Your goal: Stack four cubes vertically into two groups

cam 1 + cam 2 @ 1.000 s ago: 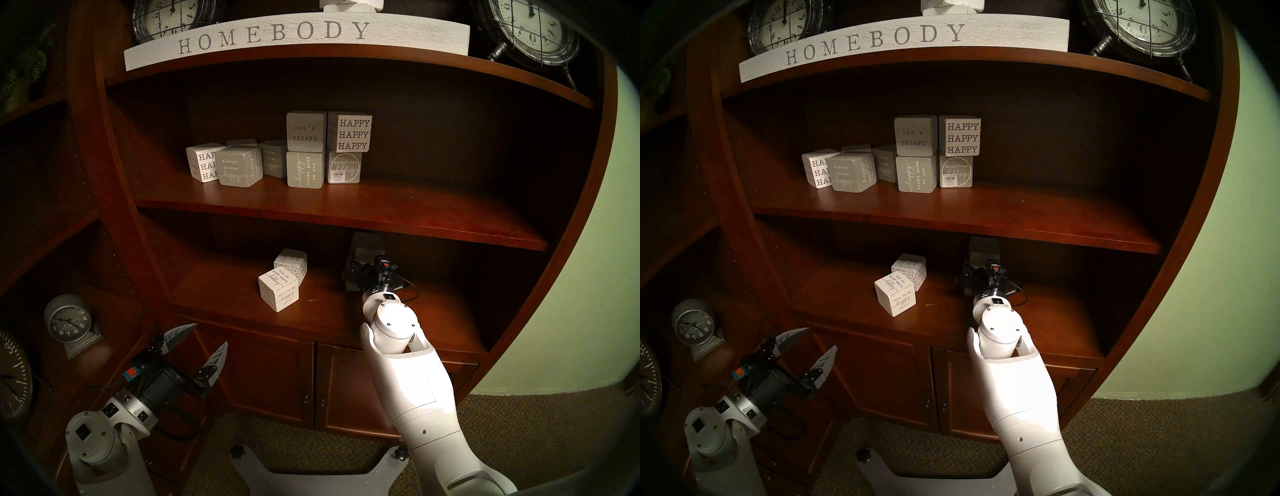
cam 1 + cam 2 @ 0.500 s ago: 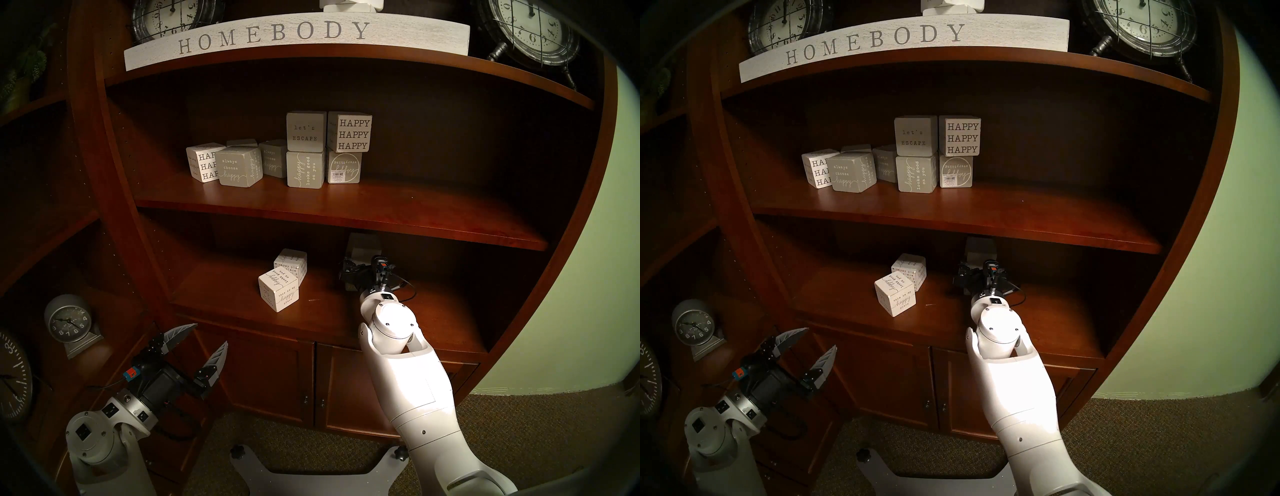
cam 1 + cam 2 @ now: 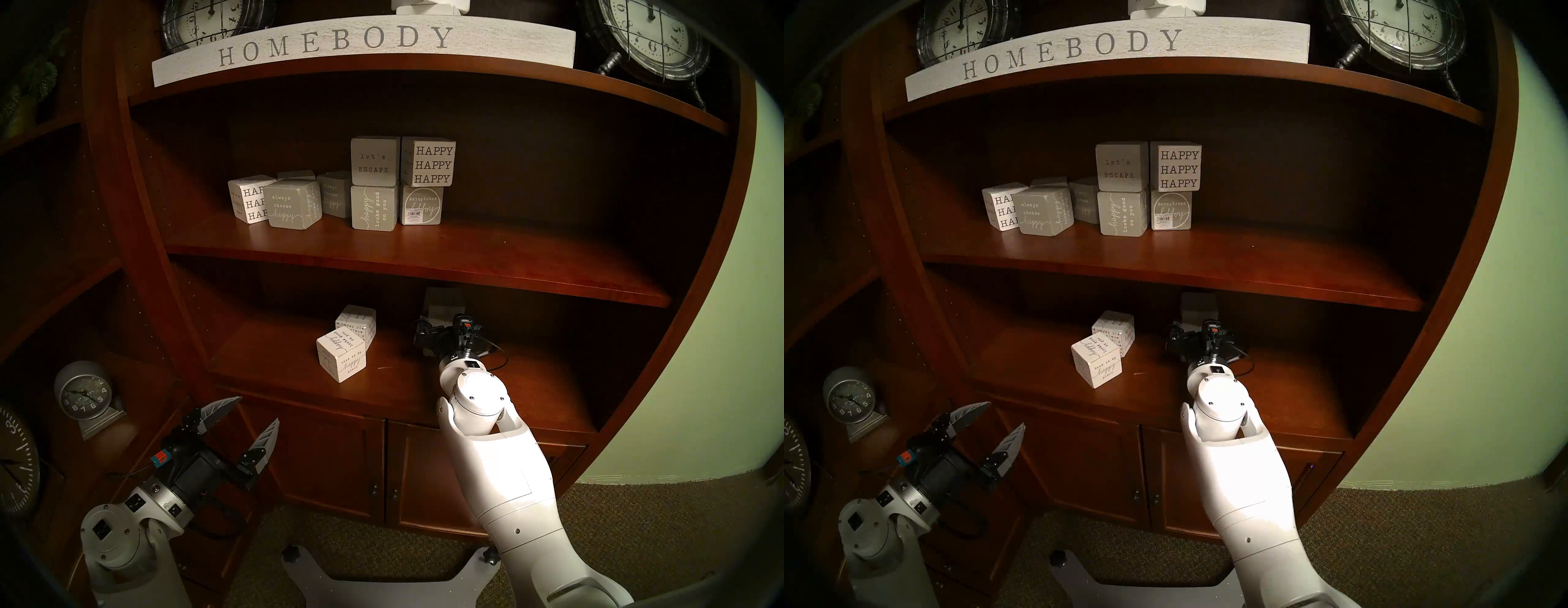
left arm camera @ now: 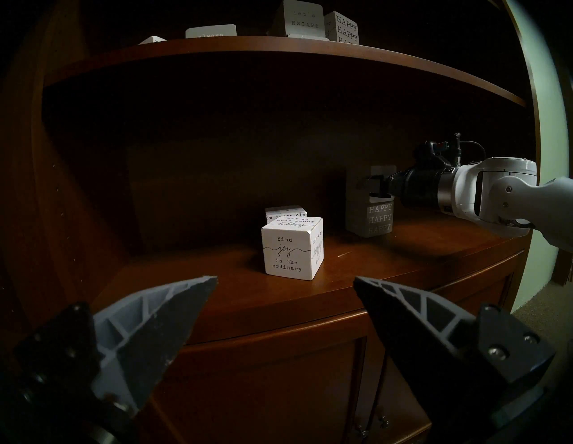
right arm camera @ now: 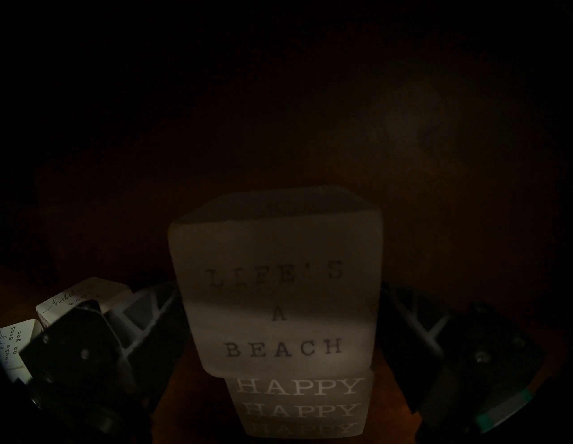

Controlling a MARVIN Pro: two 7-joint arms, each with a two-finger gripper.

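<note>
My right jaws [image 5: 279,325] stand released, flanking the grey "LIFE'S A BEACH" cube [image 5: 276,294] stacked on the grey "HAPPY" cube [image 5: 297,403]. My left jaws [image 4: 285,297] gape empty; white cubes [image 4: 291,248] sit ahead.

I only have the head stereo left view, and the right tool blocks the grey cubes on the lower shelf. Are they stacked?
Observer: Yes. The right wrist view shows the LIFE'S A BEACH cube resting on the grey HAPPY HAPPY HAPPY cube.
Reviewer: Is the right tool gripping it?
Observer: Seemingly not; a dark gap separates one finger from the top cube.
Reviewer: The front white cube's shadowed face?
Observer: Left wrist view reads "find joy in the ordinary".
</note>
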